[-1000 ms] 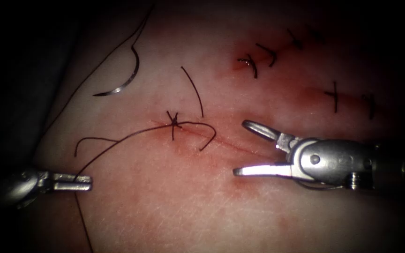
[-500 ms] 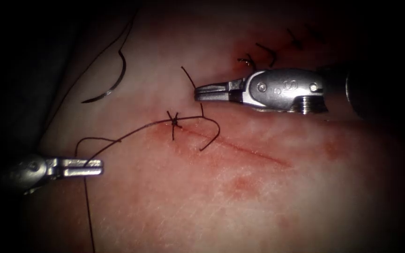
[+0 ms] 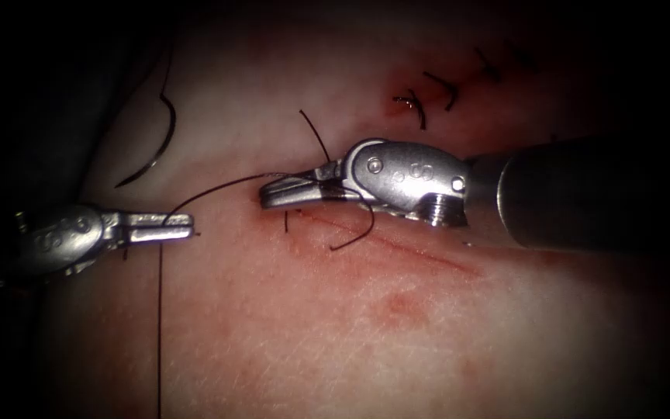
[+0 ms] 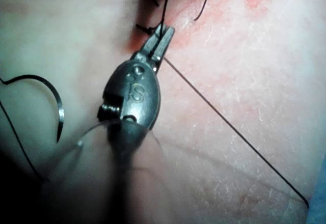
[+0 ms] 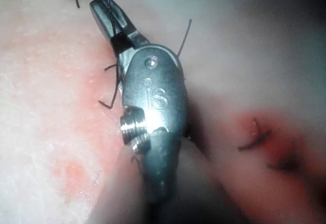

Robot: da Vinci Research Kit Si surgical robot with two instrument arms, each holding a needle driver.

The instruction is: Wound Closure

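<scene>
Your left tool [image 3: 172,226] enters from the left edge of the endoscope view, shaft nearly level, its fingers closed on the thread [image 3: 211,190] left of the cut [image 3: 397,247]; from that grip one strand arcs up and right toward the knot, another drops straight down to the lower edge of the frame. In the left wrist view the same tool [image 4: 162,36] points away along its shaft, fingers pinched on the thread [image 4: 224,122], which runs off across the tissue [image 4: 254,71]. Your right tool [image 3: 277,192] comes in from the right, shaft sloping slightly down toward the left, wrist bent so the tip lies at the left end of the cut, over the knot; its fingers are closed there, and whether they hold thread you cannot tell from this view. In the right wrist view that tool [image 5: 108,12] shows its fingers together with a strand leaving the tip. The needle [image 3: 153,143] lies free on the tissue [image 3: 312,326] in the upper left of the endoscope view, held by neither tool, not in the tissue. Finished stitches [image 3: 420,105] sit upper right, with red fluid [image 3: 393,105] beside one.
</scene>
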